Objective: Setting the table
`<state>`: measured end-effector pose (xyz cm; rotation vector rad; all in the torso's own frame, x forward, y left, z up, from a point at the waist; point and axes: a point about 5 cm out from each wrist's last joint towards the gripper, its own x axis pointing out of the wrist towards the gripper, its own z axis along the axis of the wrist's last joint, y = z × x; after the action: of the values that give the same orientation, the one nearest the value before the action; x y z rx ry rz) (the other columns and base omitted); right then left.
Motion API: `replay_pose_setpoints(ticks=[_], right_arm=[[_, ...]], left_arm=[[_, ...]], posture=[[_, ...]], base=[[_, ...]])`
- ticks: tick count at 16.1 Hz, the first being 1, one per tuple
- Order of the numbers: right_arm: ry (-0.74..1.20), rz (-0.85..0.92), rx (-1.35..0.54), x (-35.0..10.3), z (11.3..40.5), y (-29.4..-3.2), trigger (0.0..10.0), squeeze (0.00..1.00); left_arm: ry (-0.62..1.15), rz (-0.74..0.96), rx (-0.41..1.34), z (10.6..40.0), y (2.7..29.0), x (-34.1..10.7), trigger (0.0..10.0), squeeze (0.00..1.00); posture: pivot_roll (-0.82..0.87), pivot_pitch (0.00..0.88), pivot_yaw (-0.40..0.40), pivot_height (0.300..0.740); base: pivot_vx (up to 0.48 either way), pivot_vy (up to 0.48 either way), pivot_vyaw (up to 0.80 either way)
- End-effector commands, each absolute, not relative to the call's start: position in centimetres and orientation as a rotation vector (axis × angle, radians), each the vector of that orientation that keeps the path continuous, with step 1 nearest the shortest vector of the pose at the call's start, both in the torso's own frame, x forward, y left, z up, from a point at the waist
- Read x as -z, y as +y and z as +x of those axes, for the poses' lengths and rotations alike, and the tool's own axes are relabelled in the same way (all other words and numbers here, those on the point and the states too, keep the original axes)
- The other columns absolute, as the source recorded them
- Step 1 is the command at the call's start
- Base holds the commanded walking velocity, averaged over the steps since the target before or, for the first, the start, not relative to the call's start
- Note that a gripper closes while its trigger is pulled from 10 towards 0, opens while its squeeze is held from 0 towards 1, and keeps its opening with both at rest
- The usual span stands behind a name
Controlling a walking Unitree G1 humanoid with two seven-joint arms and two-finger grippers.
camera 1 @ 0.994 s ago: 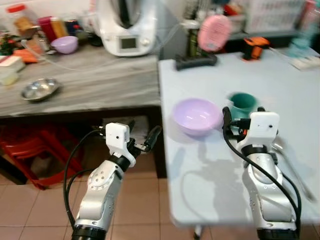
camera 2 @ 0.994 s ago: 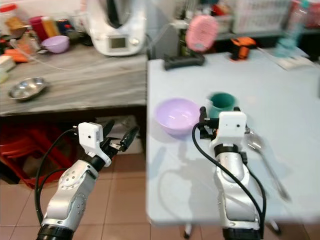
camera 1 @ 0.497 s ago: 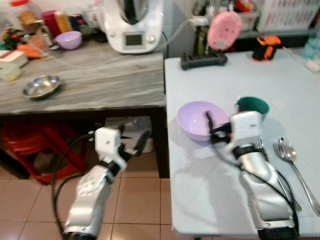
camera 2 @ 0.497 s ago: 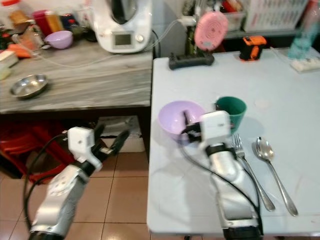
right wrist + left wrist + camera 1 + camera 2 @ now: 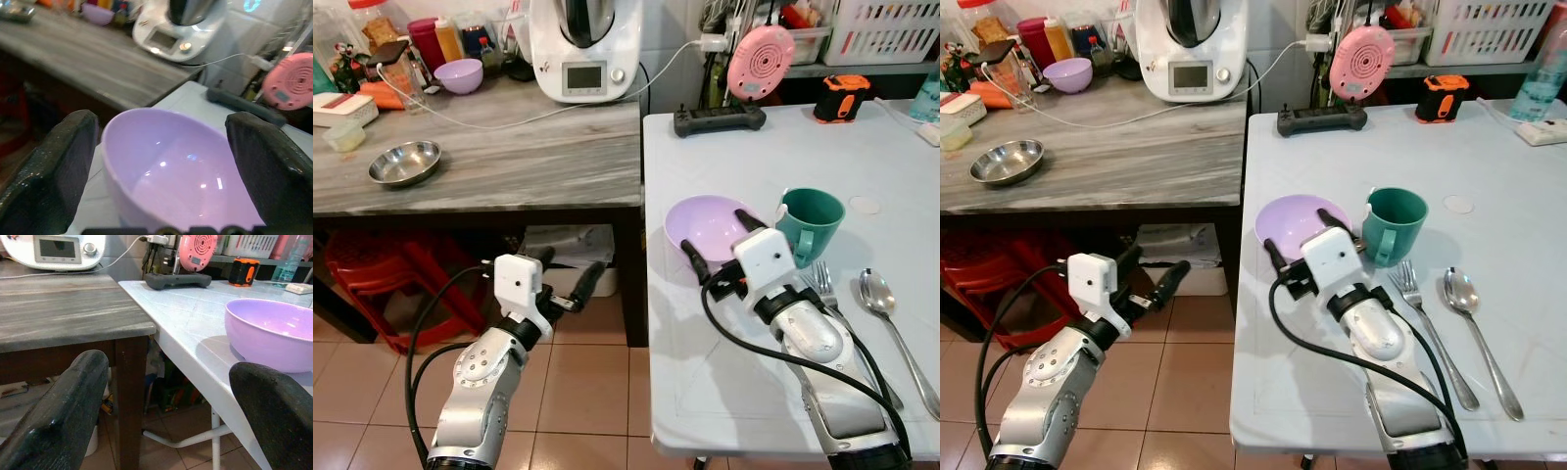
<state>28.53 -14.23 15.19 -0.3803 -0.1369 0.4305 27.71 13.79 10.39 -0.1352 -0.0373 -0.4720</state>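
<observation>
Right pincer (image 5: 1307,245) spread wide, holding nothing, fingers flanking the lilac bowl (image 5: 1299,221) on the white surface (image 5: 1489,157) beside the green mug (image 5: 1394,222); left pincer (image 5: 570,277) open, empty, off the surface edge.

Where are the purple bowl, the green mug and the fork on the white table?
purple bowl (image 5: 1293,217), right eye view, on its inner floor.
green mug (image 5: 1397,221), right eye view, on its outer wall.
fork (image 5: 1417,296), right eye view, on the neck below the tines.
</observation>
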Motion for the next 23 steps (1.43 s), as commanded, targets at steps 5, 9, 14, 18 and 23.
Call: replay_pose_setpoints(ticks=[5, 9, 14, 18, 23], right_arm=[[-0.077, -0.476, -0.526, -14.3, 28.5, -14.2, 10.0, 0.00], [-0.035, -0.551, -0.529, -13.7, 28.6, -14.9, 10.0, 0.00], [0.012, -0.630, -0.581, -13.1, 29.3, -15.2, 10.0, 0.00], [0.031, -0.720, -0.623, -12.8, 30.4, -15.3, 10.0, 0.00], [0.034, -0.802, -0.673, -13.3, 32.1, -15.6, 10.0, 0.00]], left_arm=[[-0.032, -0.131, 0.503, 27.6, 13.9, -10.5, 10.0, 0.00], [-0.049, -0.177, 0.599, 27.1, 12.8, -10.9, 10.0, 0.00], [-0.047, -0.191, 0.681, 26.6, 12.5, -11.0, 10.0, 0.00], [-0.038, -0.164, 0.739, 26.2, 12.4, -10.9, 10.0, 0.00], [-0.040, -0.146, 0.762, 26.3, 12.3, -10.9, 10.0, 0.00]], posture=[[-0.14, 0.066, 0.088, 0.740], [-0.14, 0.066, 0.088, 0.740], [-0.14, 0.069, 0.091, 0.740], [-0.14, 0.073, 0.094, 0.740], [-0.13, 0.069, 0.097, 0.740]], base=[[0.000, 0.000, 0.00], [0.000, 0.000, 0.00], [0.000, 0.000, 0.00], [0.000, 0.000, 0.00], [0.000, 0.000, 0.00]])
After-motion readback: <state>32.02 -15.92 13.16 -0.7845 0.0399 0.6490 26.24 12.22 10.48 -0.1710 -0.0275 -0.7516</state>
